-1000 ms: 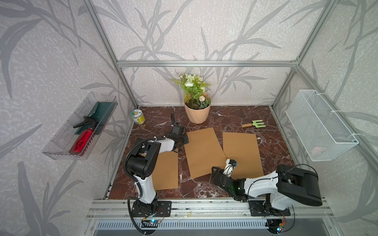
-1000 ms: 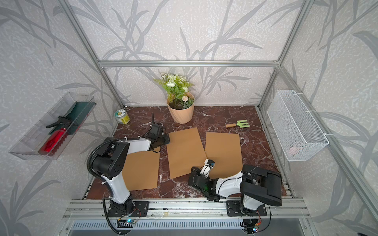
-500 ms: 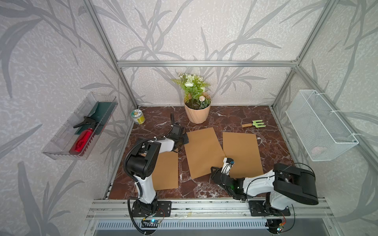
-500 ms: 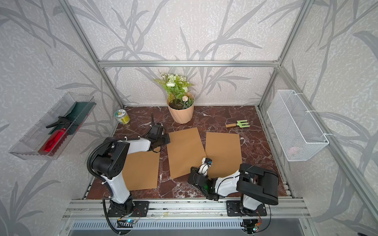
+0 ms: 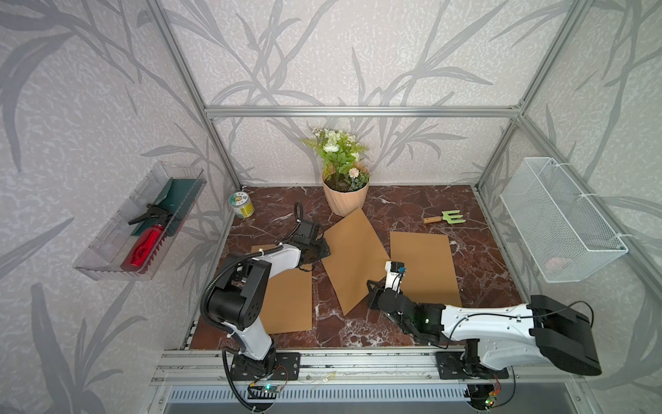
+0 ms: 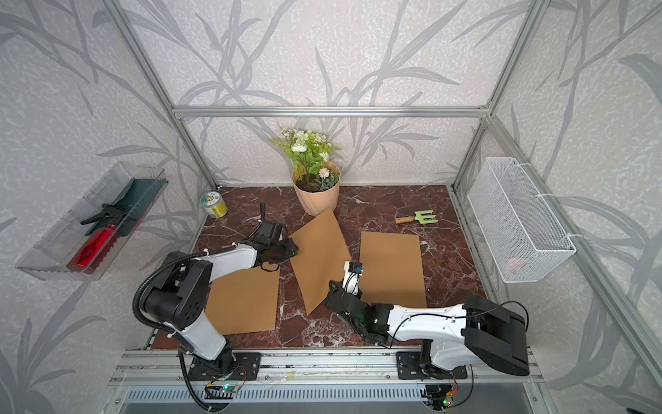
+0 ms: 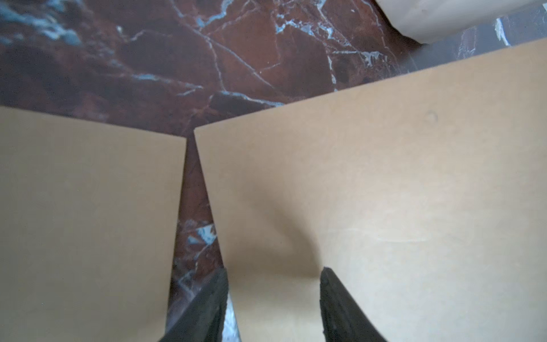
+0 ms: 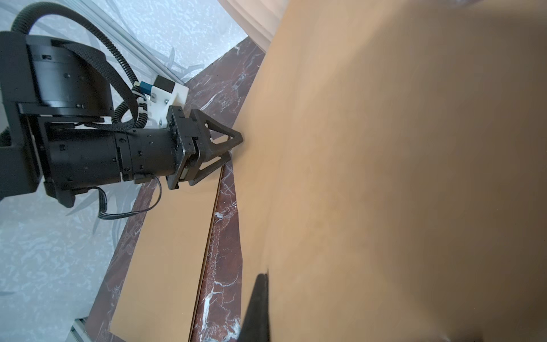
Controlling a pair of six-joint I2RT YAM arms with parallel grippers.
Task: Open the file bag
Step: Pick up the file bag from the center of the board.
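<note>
Three brown file bags lie on the marble counter (image 5: 480, 258): the left file bag (image 5: 286, 301) flat beneath the left arm, the right file bag (image 5: 422, 265) flat and square, and the middle file bag (image 5: 354, 258) askew between them, its far corner just beside the one flower pot (image 5: 344, 195). Two tools are at that middle one. The left tool (image 7: 273, 271) sits at its left edge, jaws parted, gripping nothing. The right tool (image 5: 372, 290) is closed at the near right edge; one dark finger (image 8: 259, 302) shows against the curved-up paper, which hides the other, so the edge looks pinched. One green garden fork (image 5: 446, 217) and one small tin (image 5: 241, 205) sit toward the back
</note>
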